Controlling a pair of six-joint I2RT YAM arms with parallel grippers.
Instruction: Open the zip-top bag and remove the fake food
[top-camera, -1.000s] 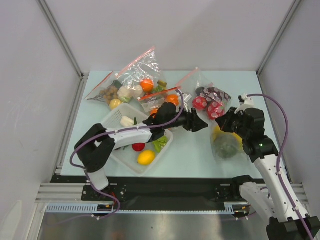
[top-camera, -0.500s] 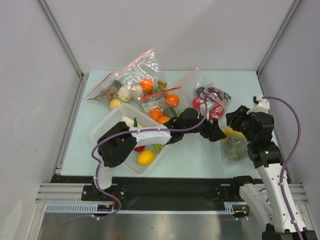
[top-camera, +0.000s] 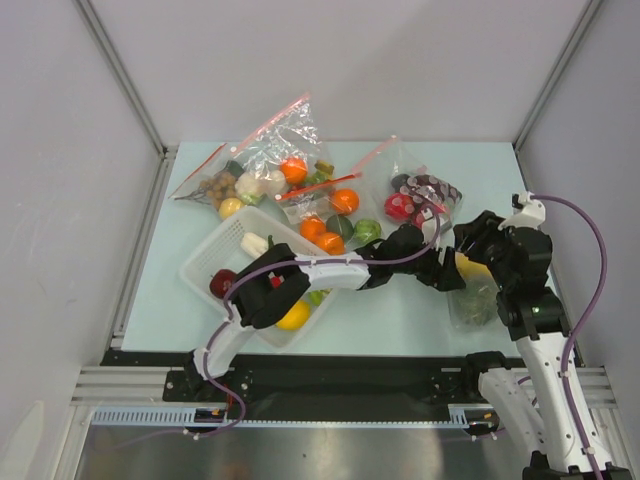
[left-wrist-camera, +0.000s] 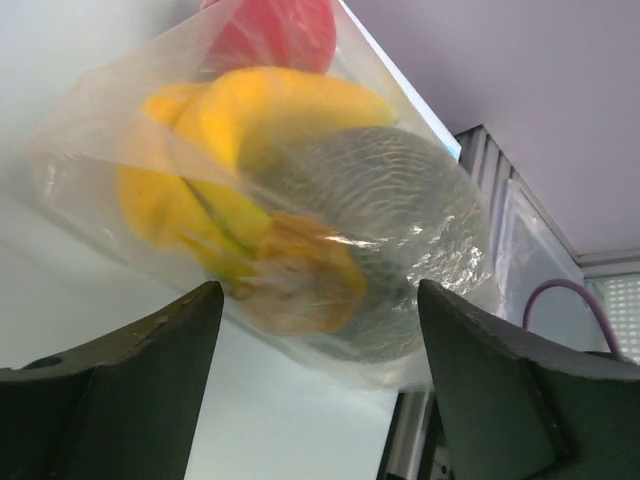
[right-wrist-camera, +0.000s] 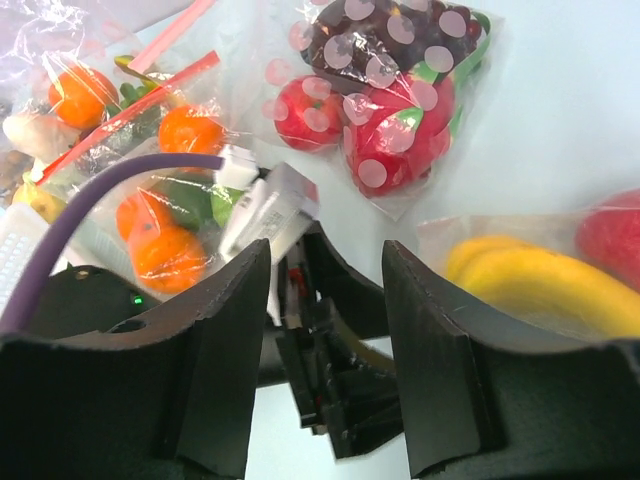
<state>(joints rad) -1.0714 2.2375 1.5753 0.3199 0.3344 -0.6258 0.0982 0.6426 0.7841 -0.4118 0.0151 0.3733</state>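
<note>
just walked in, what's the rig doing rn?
The left arm reaches across to the zip-top bag lying at the right side of the table. The left gripper is open, with the bag just ahead of it. The right gripper is open close by, holding nothing. The melon, banana and red fruit sit inside the bag; none is out.

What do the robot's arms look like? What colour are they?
The left arm and right arm have white tube-shaped links and chunky black joints. A purple cable loops along each. The fingers are dark, broad and wedge-shaped.
</note>
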